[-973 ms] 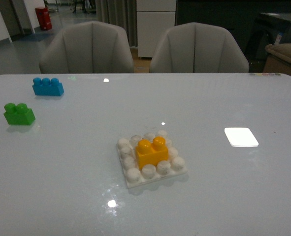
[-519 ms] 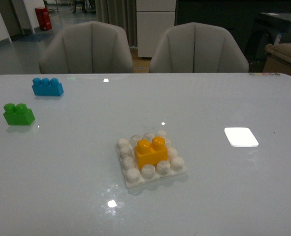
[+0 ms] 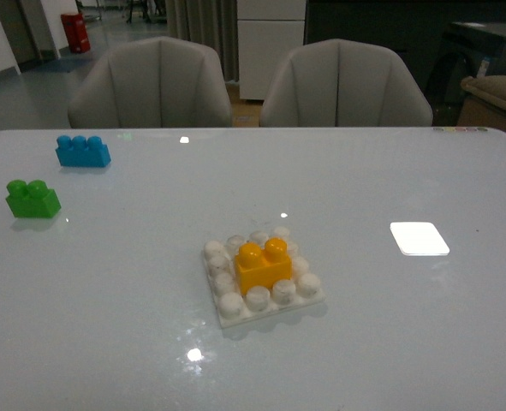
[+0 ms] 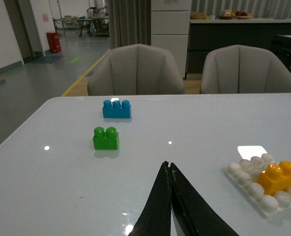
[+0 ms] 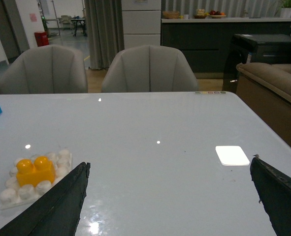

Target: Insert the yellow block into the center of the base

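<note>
The yellow block (image 3: 264,265) sits on the middle studs of the white studded base (image 3: 227,318) near the table's centre. It also shows in the left wrist view (image 4: 279,177) on the base (image 4: 236,172) and in the right wrist view (image 5: 35,170) on the base (image 5: 10,195). Neither gripper shows in the front view. My left gripper (image 4: 169,164) is shut and empty, over bare table apart from the base. My right gripper (image 5: 170,164) is wide open and empty, over bare table beside the base.
A green two-stud brick (image 3: 32,199) and a blue three-stud brick (image 3: 82,151) lie at the far left of the table (image 3: 407,342). A flat bright white rectangle (image 3: 419,238) lies to the right. Two grey chairs (image 3: 154,81) stand behind the table.
</note>
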### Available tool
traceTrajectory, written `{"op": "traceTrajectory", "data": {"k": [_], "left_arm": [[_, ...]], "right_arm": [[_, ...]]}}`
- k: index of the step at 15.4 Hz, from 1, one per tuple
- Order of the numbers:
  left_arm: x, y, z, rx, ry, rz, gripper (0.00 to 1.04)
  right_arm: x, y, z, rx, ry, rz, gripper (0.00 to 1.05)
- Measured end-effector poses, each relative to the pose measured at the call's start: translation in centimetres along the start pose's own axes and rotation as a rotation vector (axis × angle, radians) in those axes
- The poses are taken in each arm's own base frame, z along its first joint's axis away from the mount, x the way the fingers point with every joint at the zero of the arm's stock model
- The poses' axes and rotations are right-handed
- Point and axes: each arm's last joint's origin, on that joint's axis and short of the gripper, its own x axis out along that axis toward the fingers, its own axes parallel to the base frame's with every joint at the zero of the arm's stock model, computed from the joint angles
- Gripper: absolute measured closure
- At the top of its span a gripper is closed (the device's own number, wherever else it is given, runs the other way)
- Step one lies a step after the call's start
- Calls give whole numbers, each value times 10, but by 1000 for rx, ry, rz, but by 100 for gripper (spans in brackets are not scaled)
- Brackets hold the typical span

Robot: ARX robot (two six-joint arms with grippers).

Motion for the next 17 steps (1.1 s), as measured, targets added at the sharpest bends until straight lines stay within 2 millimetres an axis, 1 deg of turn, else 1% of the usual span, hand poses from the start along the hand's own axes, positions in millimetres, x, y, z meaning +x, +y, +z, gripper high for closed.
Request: {"op": "traceTrajectory", "data": {"k": [2,3,4,5,6,9,10,11,13,14,15,16,17], "left_arm": [[-2,0,0,0,1,0,103],[-7,0,-4,0,36,1,103],[-13,0,-5,0,25,0,103],[-13,0,-1,0,4,2,103],[-13,0,-4,0,21,1,103],[-13,0,-4,1,14,0,103],[-13,0,-4,0,15,-1,101],[-13,0,-4,0,14,0,86],[-13,0,-4,0,14,0,61],[-13,0,-4,0,14,0,52],[-13,0,-4,1,14,0,34],[-13,0,-4,1,14,0,6],[-13,0,-4,2,14,0,7]], "right_arm": [[0,0,0,0,0,0,6],[0,0,0,0,0,0,6],[0,0,0,0,0,0,6],[0,0,0,0,-2,1,6],[0,0,0,0,0,0,6],[0,0,0,0,0,0,6],[0,0,0,0,0,0,6],[0,0,0,0,0,0,6],[0,0,0,0,0,0,6],[0,0,0,0,0,0,6],[0,0,0,0,0,0,6],[0,0,0,0,0,0,6],[0,0,0,0,0,0,6]]}}
